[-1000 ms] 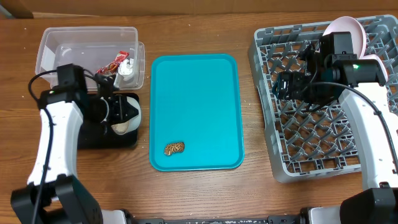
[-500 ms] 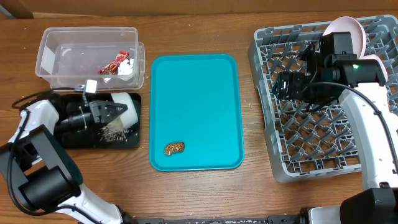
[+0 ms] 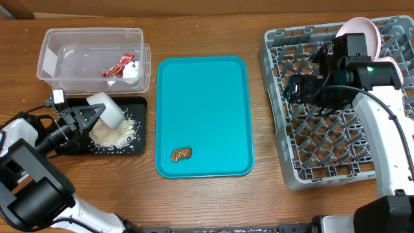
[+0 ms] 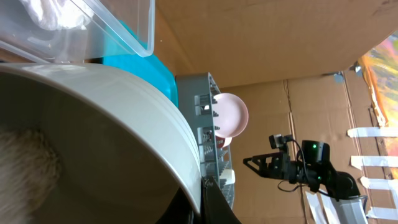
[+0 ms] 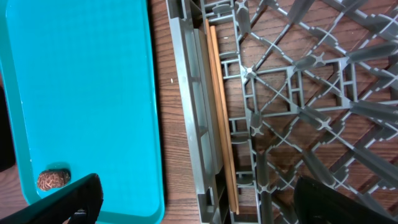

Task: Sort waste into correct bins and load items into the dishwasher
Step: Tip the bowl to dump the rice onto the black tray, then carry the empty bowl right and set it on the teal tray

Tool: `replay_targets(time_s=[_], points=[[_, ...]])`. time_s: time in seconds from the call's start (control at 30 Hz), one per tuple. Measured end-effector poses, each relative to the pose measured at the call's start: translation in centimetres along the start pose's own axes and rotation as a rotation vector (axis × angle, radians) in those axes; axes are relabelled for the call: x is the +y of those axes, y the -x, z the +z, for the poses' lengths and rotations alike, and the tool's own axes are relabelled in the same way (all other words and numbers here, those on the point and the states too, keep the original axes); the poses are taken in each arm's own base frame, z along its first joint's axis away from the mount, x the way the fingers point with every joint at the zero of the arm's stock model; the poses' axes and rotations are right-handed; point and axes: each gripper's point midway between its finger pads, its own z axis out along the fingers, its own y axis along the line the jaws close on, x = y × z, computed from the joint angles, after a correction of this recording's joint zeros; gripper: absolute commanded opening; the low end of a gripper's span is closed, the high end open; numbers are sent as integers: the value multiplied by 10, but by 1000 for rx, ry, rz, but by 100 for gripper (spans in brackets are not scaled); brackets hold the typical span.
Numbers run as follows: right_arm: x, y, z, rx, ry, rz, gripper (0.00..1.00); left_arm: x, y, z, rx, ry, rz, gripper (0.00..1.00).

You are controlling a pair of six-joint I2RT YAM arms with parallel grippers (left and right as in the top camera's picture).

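Note:
My left gripper [image 3: 87,115] is shut on the rim of a white bowl [image 3: 107,110] and holds it tipped on its side over the black tray [image 3: 139,145]. Rice grains [image 3: 115,134] lie heaped on that tray. In the left wrist view the bowl [image 4: 93,124] fills the lower left of the frame, with the jaws [image 4: 202,200] pinching its rim. The clear tub [image 3: 65,61] holds the red wrapper [image 3: 118,66] and a white scrap [image 3: 132,72]. The brown lump [image 3: 182,154] lies on the teal tray [image 3: 204,84]. My right gripper [image 3: 299,87] is open and empty over the grey rack [image 3: 323,149]. Chopsticks [image 5: 221,112] lie along the rack's left edge.
Pink plates [image 3: 359,31] stand at the rack's back right. The right wrist view shows the rack's grid [image 5: 298,93], the teal tray [image 5: 81,81] and the brown lump [image 5: 53,179]. Bare wooden table [image 3: 265,188] lies between the trays and the rack.
My left arm has swung out to the left and tipped the bowl. Rice has spilled from it onto the black tray. The right arm has not moved.

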Motion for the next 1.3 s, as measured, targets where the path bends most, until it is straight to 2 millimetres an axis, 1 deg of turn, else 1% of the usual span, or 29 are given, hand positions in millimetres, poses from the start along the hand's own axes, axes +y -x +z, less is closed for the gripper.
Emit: replay_targets(time_s=[0.23,0.33,0.4,0.7,0.83,0.93,1.0,1.03,1.1,1.17,1.2,1.23,1.27,1.3], points=[[0,0,0,0,0,0,100,-2,-1,0,-2,-7,1,4],[0,0,0,0,0,0,100,2,1,0,-1,7,51,4],[0,0,0,0,0,0,100,2,0,0,2,9,14,4],[0,0,0,0,0,0,100,4,-2,0,7,16,0,4],[0,0,0,-1,0,-1,100,-3,-12,2,30,8,-79,4],[0,0,0,0,0,0,100,-10,-23,12,75,2,-79,4],[0,0,0,0,-1,0,100,-23,-31,26,125,-5,-25,4],[0,0,0,-1,0,-1,100,-37,-37,41,182,-12,46,4],[0,1,0,-4,0,-1,100,-50,-44,63,263,-7,142,4],[0,1,0,-4,1,-1,100,-58,-48,94,359,23,258,4],[0,1,0,-4,0,-1,100,-62,-51,116,415,51,326,4],[0,1,0,-3,0,-1,100,-66,-58,138,469,86,377,4],[0,1,0,-4,1,-1,100,-68,-65,153,500,112,404,4],[0,1,0,-4,0,-1,100,-69,-72,174,530,155,449,4]])
